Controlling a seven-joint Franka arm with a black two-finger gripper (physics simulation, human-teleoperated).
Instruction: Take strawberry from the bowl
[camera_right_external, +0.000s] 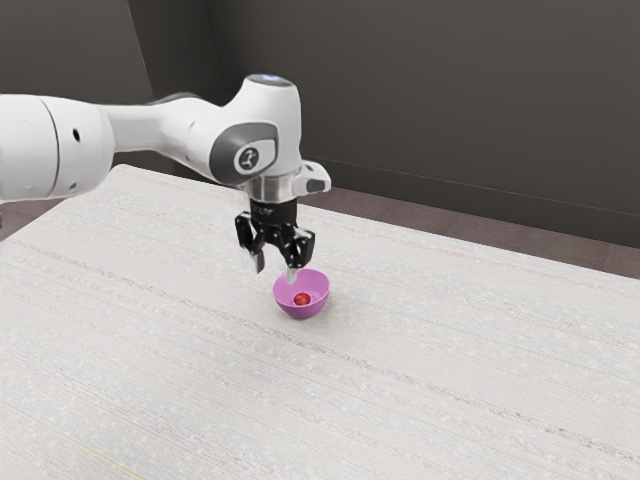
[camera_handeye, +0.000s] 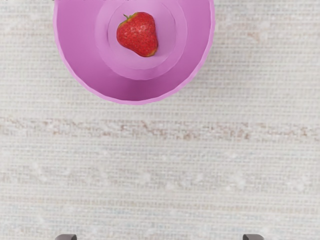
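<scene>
Plainly, the strawberry (camera_handeye: 138, 35) lies inside the pink bowl (camera_handeye: 138, 92), so the reach, grasp and lift-out all remain to be done. It looks plump, red and seed-flecked, with a little green stem. Near the bowl, above the table (camera_right_external: 180, 330), the gripper (camera_right_external: 275, 268) has its jaws spread, empty.

The strawberry (camera_right_external: 302, 299) is red, the bowl (camera_right_external: 316, 287) pinkish purple, and the desk (camera_right_external: 420, 370) whitish with faint brown streaks; the wall (camera_right_external: 440, 90) is dark grey.
</scene>
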